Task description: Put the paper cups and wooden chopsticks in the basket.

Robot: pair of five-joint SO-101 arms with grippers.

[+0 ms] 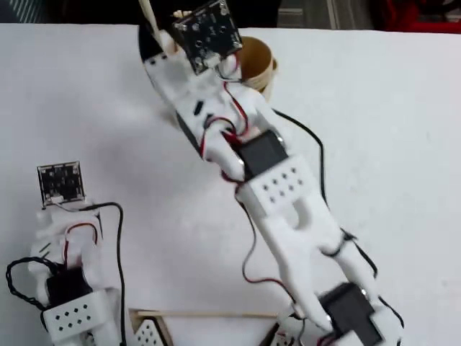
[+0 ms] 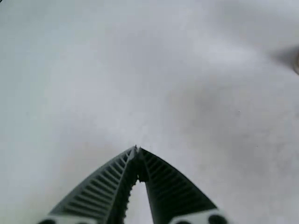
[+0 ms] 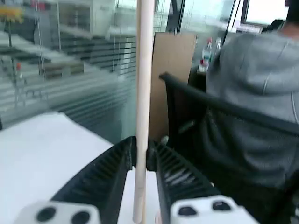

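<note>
Right gripper (image 3: 141,148) has one chopstick (image 3: 144,70) pinched tight, nothing in the basket yet as far as I can tell

The chopstick's held upright just beside the basket (image 1: 257,61), which sits on the table (image 1: 403,144). Left gripper (image 2: 137,150) is closed on nothing, well away from the basket. Count: no cup that I can make out, one chopstick, plus a thin wooden strip (image 1: 216,314) far from the basket, maybe a second stick, can't tell. Basically everything's left.
</note>
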